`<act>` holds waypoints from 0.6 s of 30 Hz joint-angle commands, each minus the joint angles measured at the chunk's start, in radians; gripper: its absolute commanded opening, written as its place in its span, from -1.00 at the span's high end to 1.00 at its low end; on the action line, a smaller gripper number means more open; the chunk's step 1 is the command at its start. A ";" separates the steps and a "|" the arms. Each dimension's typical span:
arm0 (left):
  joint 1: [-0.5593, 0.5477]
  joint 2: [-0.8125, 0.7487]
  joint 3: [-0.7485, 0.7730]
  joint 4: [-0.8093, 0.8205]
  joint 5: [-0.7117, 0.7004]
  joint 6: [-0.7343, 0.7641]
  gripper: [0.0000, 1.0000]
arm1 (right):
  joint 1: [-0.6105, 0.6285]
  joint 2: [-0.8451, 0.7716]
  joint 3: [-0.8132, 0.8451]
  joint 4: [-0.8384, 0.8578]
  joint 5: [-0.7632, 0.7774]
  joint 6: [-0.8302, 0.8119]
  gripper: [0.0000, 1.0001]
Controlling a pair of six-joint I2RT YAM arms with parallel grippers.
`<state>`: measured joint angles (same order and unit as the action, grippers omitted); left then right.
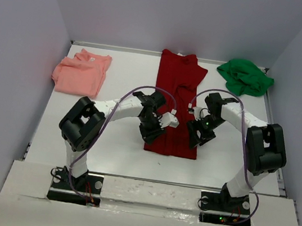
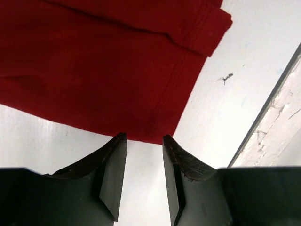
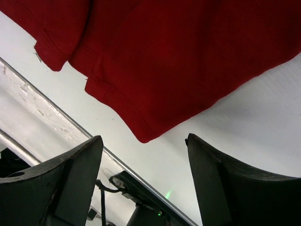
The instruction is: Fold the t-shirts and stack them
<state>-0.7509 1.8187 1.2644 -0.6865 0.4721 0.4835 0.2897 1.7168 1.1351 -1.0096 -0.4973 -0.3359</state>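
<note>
The dark red t-shirt lies flat as a long narrow strip down the middle of the table, sleeves folded in. My left gripper hovers at its near left corner, open and empty; in the left wrist view the shirt's corner lies just past my gripper. My right gripper is at the near right corner, jaws wide open and empty, with the shirt's corner just beyond my gripper. The salmon pink t-shirt lies folded at the back left. The bright green t-shirt lies crumpled at the back right.
The white table has a raised rim all round and grey walls close on three sides. The near rim runs close to the red shirt's hem. The right arm's base shows below the right gripper.
</note>
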 commanded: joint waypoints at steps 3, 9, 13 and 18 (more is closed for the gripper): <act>-0.036 -0.036 -0.002 -0.077 0.022 0.015 0.10 | 0.006 0.033 0.015 -0.001 0.009 0.009 -0.53; -0.038 -0.078 -0.014 -0.094 -0.001 0.015 0.11 | 0.006 0.104 0.035 -0.023 0.002 0.005 -0.46; -0.038 -0.110 -0.031 -0.088 -0.020 0.006 0.11 | 0.006 0.138 0.049 -0.060 0.011 -0.018 -0.43; -0.038 -0.139 -0.072 -0.064 -0.030 -0.003 0.11 | 0.006 0.132 0.041 -0.066 0.035 -0.023 -0.39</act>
<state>-0.7849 1.7348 1.2194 -0.7368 0.4503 0.4892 0.2897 1.8465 1.1545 -1.0481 -0.4873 -0.3393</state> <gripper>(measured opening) 0.450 0.699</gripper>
